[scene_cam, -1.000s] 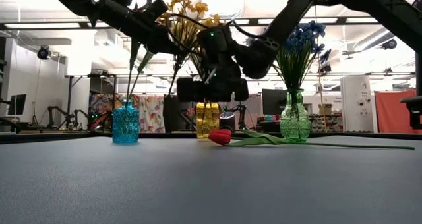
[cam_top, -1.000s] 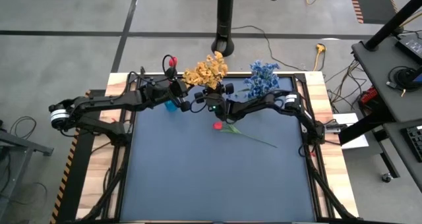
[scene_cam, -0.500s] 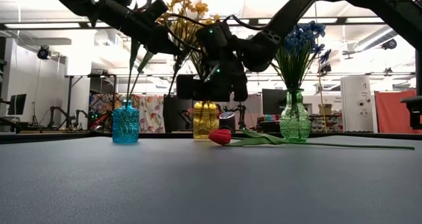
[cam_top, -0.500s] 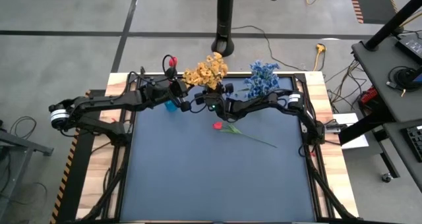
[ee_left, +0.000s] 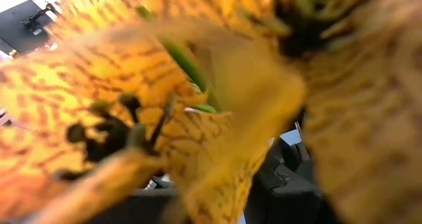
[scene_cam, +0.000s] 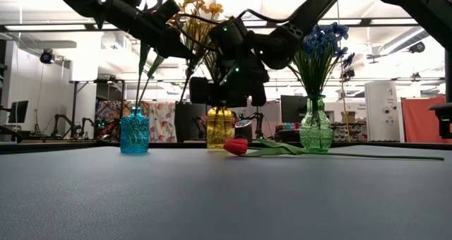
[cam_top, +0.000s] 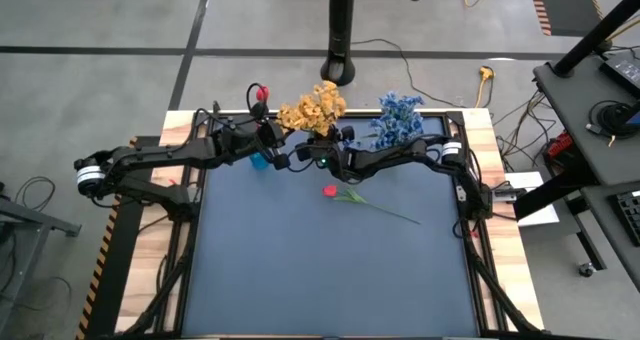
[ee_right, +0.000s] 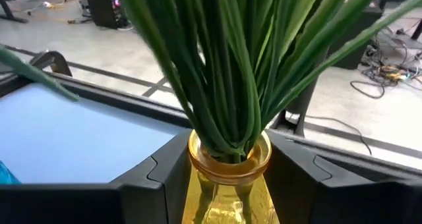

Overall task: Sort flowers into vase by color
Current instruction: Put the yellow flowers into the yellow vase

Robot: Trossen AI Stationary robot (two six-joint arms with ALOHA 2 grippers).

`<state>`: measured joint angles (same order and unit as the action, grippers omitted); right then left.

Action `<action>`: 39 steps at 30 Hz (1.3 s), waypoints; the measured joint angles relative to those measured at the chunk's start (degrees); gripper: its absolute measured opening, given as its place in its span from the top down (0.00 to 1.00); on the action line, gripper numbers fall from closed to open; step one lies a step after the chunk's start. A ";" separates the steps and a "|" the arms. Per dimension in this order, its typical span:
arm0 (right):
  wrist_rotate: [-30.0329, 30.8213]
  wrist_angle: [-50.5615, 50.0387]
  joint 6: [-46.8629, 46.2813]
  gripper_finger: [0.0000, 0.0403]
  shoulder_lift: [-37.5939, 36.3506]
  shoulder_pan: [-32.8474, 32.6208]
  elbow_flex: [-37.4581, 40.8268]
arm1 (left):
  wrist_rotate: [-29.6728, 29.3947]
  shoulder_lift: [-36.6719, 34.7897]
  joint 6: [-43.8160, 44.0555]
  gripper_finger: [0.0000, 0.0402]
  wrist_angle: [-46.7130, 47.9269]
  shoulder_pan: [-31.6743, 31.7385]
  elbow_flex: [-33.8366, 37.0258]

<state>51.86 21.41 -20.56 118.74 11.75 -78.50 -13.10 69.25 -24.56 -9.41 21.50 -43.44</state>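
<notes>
Red tulip (cam_top: 329, 191) lies on mat — apart from right fingers (scene_cam: 226, 92).

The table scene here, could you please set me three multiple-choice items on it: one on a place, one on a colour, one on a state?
1. Where does the red flower with its long stem lie?
A. flat on the dark mat
B. in the green vase
C. on the floor

2. What colour is the vase that holds the yellow flowers?
A. blue
B. green
C. yellow

3. How does the green vase with the blue flowers stand?
A. tipped on its side
B. upright
C. upside down

Answers: 1 A, the low view shows the red bud and stem resting on the mat. 2 C, the right wrist view looks at a yellow glass neck full of green stems. 3 B, it stands on its base with the stems rising from its mouth.
</notes>
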 joint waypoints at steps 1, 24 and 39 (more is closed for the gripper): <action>0.00 -0.75 -0.74 0.60 0.00 -0.05 0.00 | 0.01 -0.02 0.00 1.00 0.01 0.00 0.00; 0.15 -8.01 -3.01 0.62 -1.48 -2.67 0.07 | 0.00 -0.02 0.02 1.00 0.09 -0.02 0.00; 0.63 -10.62 -5.15 0.58 -1.70 -3.37 0.11 | -0.02 -0.02 0.42 1.00 0.46 -0.02 -0.01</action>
<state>52.49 10.79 -25.71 117.03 8.38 -78.39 -13.13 69.23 -24.14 -8.95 21.47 -43.45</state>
